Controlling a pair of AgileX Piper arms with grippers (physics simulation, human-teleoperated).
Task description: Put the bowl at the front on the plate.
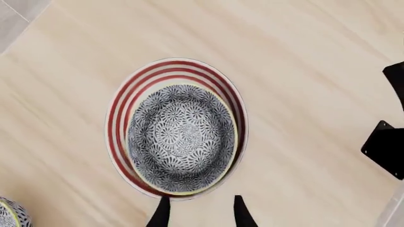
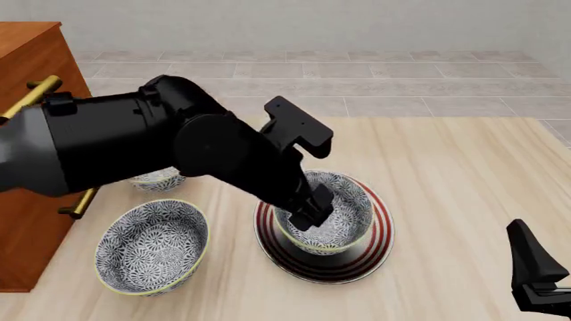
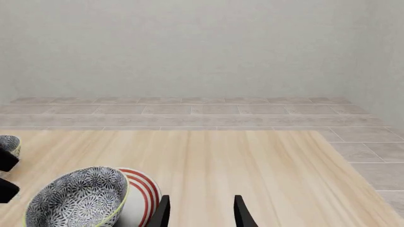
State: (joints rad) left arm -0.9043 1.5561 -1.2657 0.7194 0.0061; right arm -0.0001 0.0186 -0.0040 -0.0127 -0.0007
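The bowl point(image 1: 181, 139), blue-and-white floral with a yellow-green rim, sits upright on the red-ringed white plate point(image 1: 170, 68), off-centre toward one side. In the front view the bowl point(image 2: 344, 210) and the plate point(image 2: 379, 231) lie mid-table. My left gripper point(image 1: 200, 202) hovers above them, open, with nothing between its fingers. Seen from the front, the left gripper point(image 2: 308, 212) hangs over the bowl's far-left rim. My right gripper point(image 3: 202, 202) is open and empty, low at the table's front right, with the bowl point(image 3: 79, 196) and plate point(image 3: 144, 191) off to its left.
A second identical bowl point(image 2: 152, 246) stands at the front left. A third bowl point(image 2: 159, 179) is partly hidden behind the left arm. A wooden cabinet point(image 2: 27, 60) with brass handles borders the table's left side. The right gripper point(image 2: 533, 264) sits near the front right corner.
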